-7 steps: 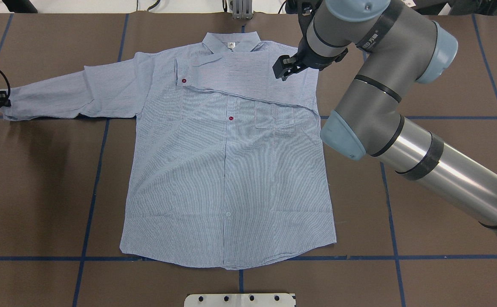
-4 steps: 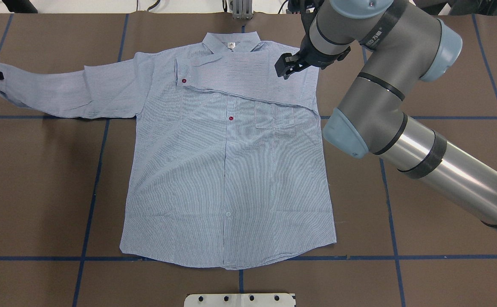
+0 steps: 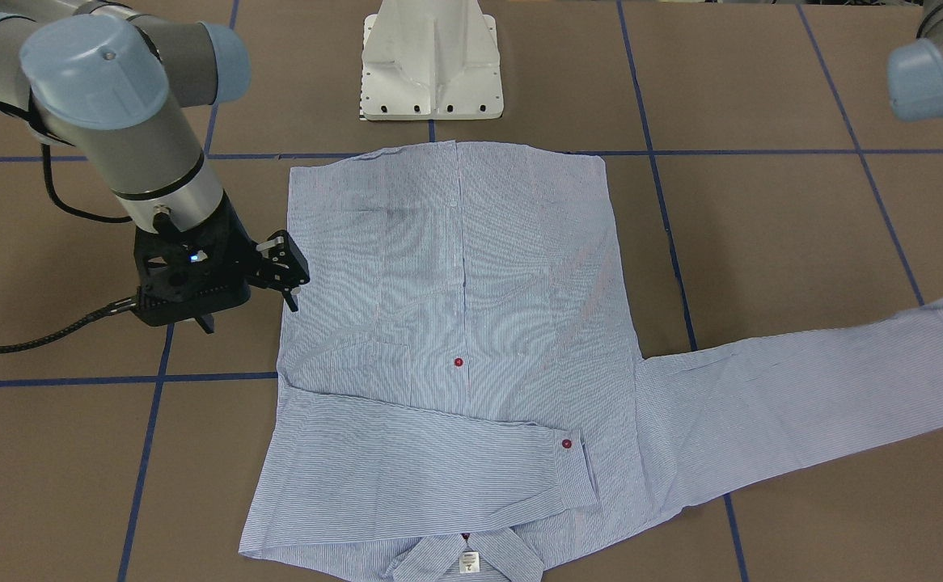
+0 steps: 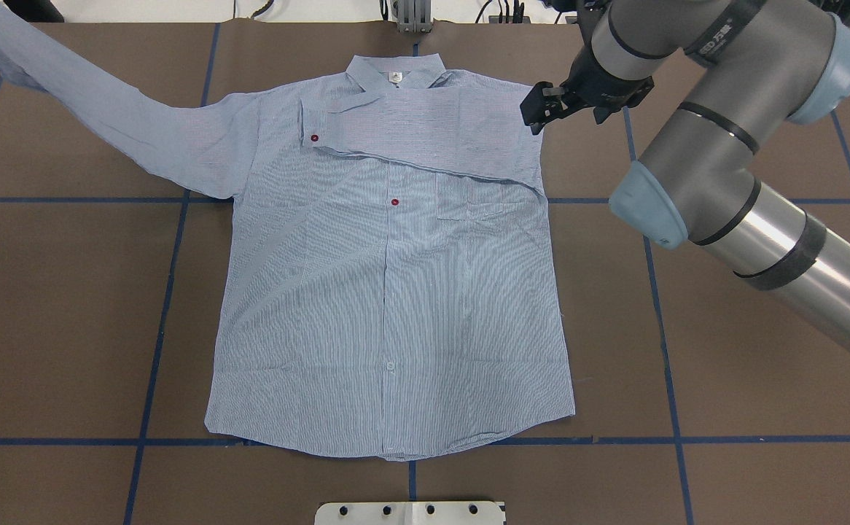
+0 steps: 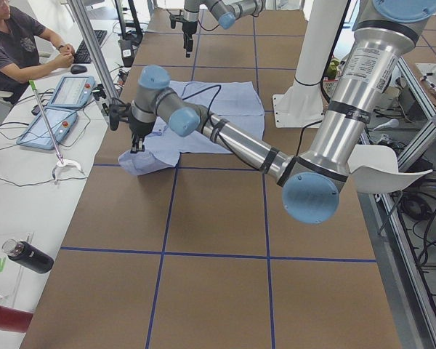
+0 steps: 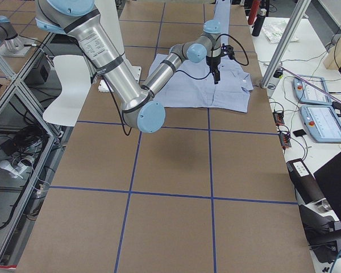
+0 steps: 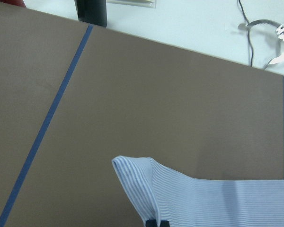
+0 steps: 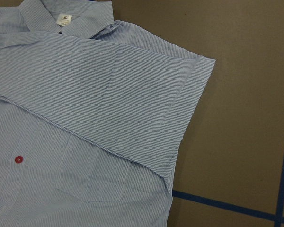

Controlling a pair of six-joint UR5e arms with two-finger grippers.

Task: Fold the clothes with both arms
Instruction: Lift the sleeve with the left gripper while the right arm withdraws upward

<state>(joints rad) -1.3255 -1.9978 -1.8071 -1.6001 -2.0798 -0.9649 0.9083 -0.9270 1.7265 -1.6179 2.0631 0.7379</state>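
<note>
Brown tabletop [image 4: 68, 328], striped shirt [image 4: 396, 306] lying flat, left fingers [image 7: 154, 222] pinching its lifted cuff [image 7: 132, 166], right fingers [image 3: 281, 263] parted near its other shoulder.

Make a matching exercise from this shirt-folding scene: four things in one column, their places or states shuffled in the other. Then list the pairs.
1. folded sleeve
2. outstretched sleeve
3. right tool
4. neck label

A. open, beside the shirt's shoulder, holding nothing
B. white, inside the collar
C. lying across the shirt's chest
D. cuff pinched by the left tool

Pairs: 1-C; 2-D; 3-A; 4-B
</note>
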